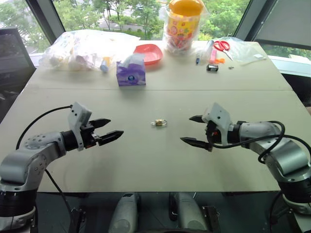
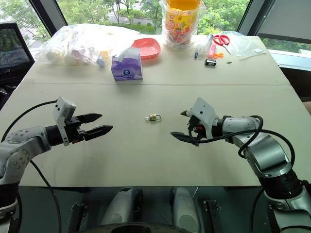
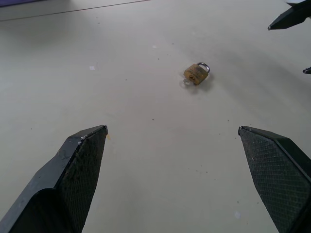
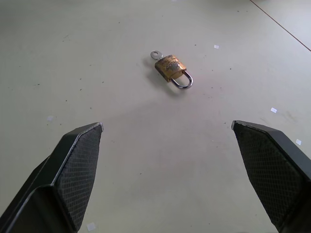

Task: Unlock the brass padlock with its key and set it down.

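Note:
The brass padlock lies flat on the grey table, midway between my two grippers, with its silver shackle closed. The key shows as a small silver ring sticking out of the end of the body opposite the shackle. My left gripper hovers to the left of the padlock, open and empty, pointing toward it. On the other side my right gripper is also open and empty, aimed at the lock. Neither touches the padlock. A fingertip of the right gripper shows in the left wrist view.
Along the table's far side stand a purple tissue box, a red bowl, plastic bags, a bagged yellow cup, red-handled scissors and a small black item. Windows lie beyond.

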Robot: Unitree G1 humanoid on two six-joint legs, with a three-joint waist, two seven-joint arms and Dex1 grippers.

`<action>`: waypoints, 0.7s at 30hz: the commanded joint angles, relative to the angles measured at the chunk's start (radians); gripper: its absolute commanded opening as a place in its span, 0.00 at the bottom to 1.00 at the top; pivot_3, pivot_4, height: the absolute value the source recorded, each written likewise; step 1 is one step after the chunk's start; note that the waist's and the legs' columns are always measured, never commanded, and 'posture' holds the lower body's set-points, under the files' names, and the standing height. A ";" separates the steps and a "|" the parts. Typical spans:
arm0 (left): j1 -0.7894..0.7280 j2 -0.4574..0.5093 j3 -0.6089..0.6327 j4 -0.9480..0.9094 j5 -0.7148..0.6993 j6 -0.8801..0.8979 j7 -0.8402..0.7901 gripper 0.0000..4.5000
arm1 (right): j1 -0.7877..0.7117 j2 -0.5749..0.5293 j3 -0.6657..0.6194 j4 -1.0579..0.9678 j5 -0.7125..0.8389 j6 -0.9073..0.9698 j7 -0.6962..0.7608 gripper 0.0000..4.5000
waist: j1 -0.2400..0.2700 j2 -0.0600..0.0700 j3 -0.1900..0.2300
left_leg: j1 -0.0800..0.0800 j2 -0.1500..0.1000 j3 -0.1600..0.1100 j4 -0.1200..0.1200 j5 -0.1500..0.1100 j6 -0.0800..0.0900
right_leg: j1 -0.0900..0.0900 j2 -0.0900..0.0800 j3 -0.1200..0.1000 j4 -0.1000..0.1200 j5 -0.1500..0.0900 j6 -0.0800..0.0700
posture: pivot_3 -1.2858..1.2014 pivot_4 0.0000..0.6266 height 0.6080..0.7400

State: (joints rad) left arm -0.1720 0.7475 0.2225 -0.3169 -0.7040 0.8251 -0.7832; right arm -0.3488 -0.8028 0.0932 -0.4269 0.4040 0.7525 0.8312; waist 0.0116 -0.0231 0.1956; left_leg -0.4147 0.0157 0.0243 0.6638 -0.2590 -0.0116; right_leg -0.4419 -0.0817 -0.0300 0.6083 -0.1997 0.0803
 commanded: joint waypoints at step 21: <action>-0.146 0.173 -0.134 0.128 0.112 -0.111 -0.247 1.00 | -0.240 0.068 0.146 0.190 -0.113 -0.079 0.064 0.99 | -0.010 0.000 0.000 | 0.001 -0.001 0.001 0.001 0.000 0.000 | 0.000 0.002 0.000 0.002 0.000 0.000 | 0.52 0.24 1.00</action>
State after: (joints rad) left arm -0.2935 0.8931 0.0991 -0.2104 -0.6182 0.7496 -0.9640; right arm -0.5492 -0.7427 0.2232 -0.2660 0.3221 0.7104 0.8743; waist 0.0019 -0.0231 0.1956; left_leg -0.4134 0.0144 0.0257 0.6650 -0.2589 -0.0115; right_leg -0.4421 -0.0796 -0.0299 0.6105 -0.1993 0.0797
